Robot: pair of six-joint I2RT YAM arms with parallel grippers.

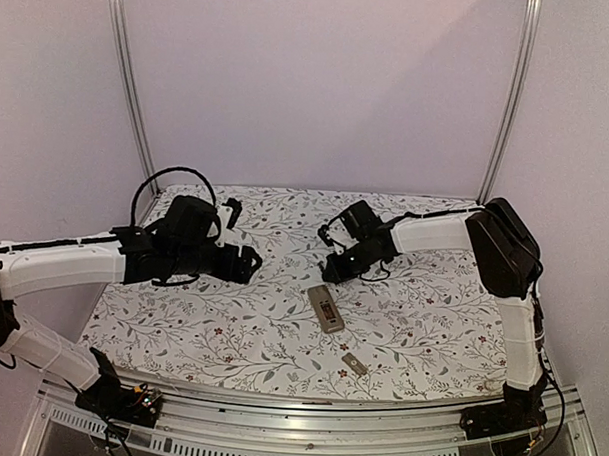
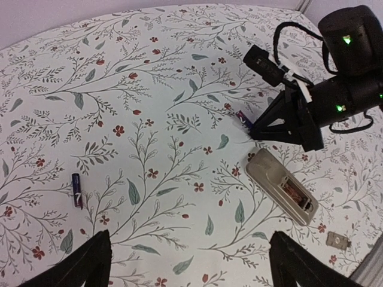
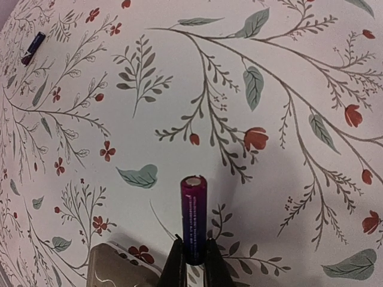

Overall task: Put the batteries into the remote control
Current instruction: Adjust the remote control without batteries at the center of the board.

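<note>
- Purple wrap marks the battery [image 3: 194,218] that my right tool [image 3: 192,263] has pinched by its lower end. The jaws are almost shut on it, so most of its length sticks out free, ready to be tipped into a slot.
- The remote [image 1: 327,309] lies back-up on the desk [image 1: 431,322], just beside the right tool at its 6 o'clock in the top view. Its recess [image 2: 293,194] faces up and uncovered, as loading needs.
- The cover [image 1: 354,366] sits apart at 5 o'clock of the remote, out of the way.
- My left tool [image 2: 190,234] hangs spread wide with nothing in it. I judge it is placed to take the second battery [image 2: 76,190], which lies flat well apart from the remote, at its 9 o'clock in the left wrist view.
- Something reddish-brown shows inside the recess, and I cannot tell whether it is contacts or a cell.
- Polarity marks on the held battery are too small to read.
- The right wrist view cuts the remote down to one corner at 7 o'clock and shows only the tips of its own tool.
</note>
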